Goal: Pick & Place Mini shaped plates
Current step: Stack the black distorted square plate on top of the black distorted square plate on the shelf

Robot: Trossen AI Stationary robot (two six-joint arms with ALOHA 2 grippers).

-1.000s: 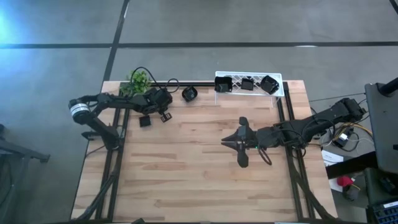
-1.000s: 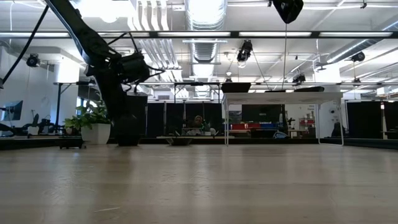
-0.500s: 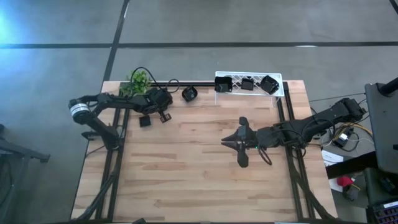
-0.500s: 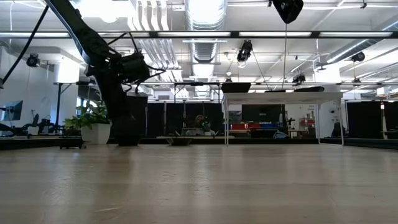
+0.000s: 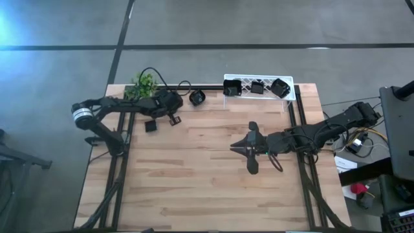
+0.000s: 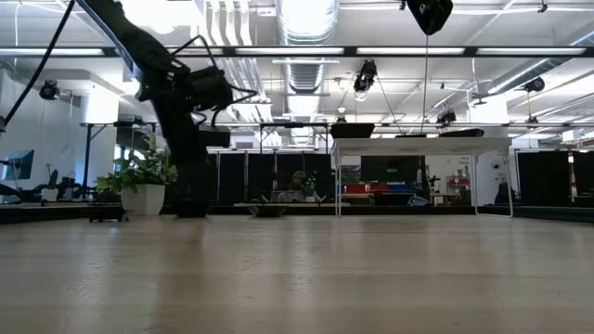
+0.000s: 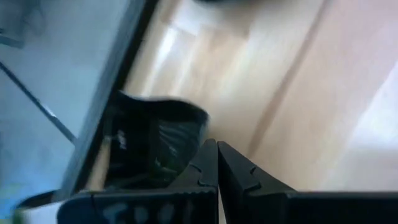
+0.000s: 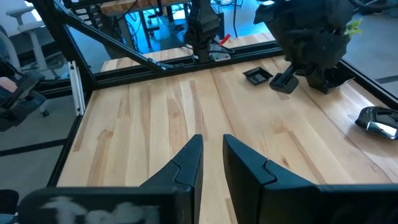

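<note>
A small dark square plate (image 5: 151, 126) lies flat on the wooden table near its far left; it also shows in the right wrist view (image 8: 257, 75). A second dark plate (image 5: 196, 98) rests by the far edge rail and shows in the left wrist view (image 7: 155, 140). Three more plates (image 5: 257, 87) sit in the white lattice rack (image 5: 259, 96). My left gripper (image 5: 173, 119) hovers above a third loose plate by the far rail, shut and empty (image 7: 217, 146). My right gripper (image 5: 234, 149) waits mid-table, its fingers a narrow gap apart (image 8: 212, 144), holding nothing.
A small green plant (image 5: 143, 84) and a black cable (image 5: 165, 84) lie at the far left corner behind the left gripper. Black frame rails run along the table's left, right and far sides. Bare wood stretches across the middle and near half of the table (image 5: 194, 181).
My left gripper has risen a little and shifted slightly toward the table's far edge, and has closed. The plate beside it has kept its place on the table.
</note>
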